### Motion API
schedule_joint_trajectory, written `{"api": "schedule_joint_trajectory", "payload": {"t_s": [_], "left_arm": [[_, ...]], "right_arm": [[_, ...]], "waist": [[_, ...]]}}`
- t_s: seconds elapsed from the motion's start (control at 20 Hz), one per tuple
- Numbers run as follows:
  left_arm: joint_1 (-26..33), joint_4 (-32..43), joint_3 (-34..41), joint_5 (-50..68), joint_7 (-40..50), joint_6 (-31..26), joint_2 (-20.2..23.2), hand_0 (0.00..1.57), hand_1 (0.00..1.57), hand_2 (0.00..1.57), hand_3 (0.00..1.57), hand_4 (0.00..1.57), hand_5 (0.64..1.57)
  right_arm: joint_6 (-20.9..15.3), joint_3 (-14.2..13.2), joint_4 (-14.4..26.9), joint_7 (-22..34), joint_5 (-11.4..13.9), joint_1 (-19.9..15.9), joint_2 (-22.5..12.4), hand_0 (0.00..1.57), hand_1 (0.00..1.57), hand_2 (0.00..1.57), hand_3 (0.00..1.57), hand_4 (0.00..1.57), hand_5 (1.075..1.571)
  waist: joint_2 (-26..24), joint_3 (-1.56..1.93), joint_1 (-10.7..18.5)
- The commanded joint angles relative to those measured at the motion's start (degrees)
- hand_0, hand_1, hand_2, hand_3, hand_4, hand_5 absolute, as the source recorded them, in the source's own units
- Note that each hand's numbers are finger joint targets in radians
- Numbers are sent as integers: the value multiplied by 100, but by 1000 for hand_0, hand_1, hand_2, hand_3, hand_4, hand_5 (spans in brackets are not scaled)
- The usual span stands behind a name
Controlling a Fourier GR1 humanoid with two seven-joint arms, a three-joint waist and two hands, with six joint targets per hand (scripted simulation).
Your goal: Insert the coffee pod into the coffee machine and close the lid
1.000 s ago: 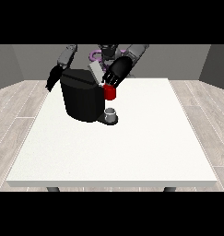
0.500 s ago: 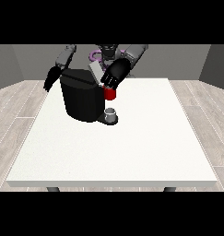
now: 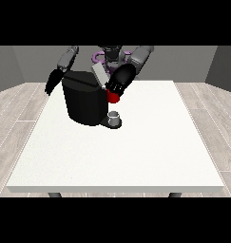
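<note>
Barely anything is shifting since half a second ago: both arms are sitting at nearly the same spots. White table is carrying the black coffee machine, its lid tilting up. Hand at the view's right is hovering just above a red thing at the machine, clearly the nearer hand; can't tell its finger state. Hand at the view's left is hanging beside the machine, fingers looking straight. Grey thing is sitting at the machine's base, below that nearer hand; can't confirm it's the pod.
</note>
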Motion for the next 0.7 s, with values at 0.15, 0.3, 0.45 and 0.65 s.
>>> {"api": "schedule_joint_trajectory", "payload": {"t_s": [0.15,0.3,0.45,0.65], "left_arm": [[22,19,140,6,-279,412,-11,1150,1150,1145,953,0,1571],[-220,134,303,47,-272,407,184,1233,1233,1201,947,0,1571],[-69,192,272,6,-445,479,174,1212,1212,1186,971,0,1571],[69,81,202,-66,-572,592,112,1250,1250,1216,940,0,1571]], "right_arm": [[-109,78,-99,12,-14,-9,201,0,0,0,0,0,1571],[-57,249,-274,237,215,-51,44,0,0,0,0,0,1571],[-114,434,-362,248,240,59,301,0,0,0,0,61,1571],[-59,173,-212,210,102,-4,116,0,0,0,0,144,1571]], "waist": [[165,-10,-35],[176,-12,-281],[189,-12,-251],[136,-12,-119]]}}
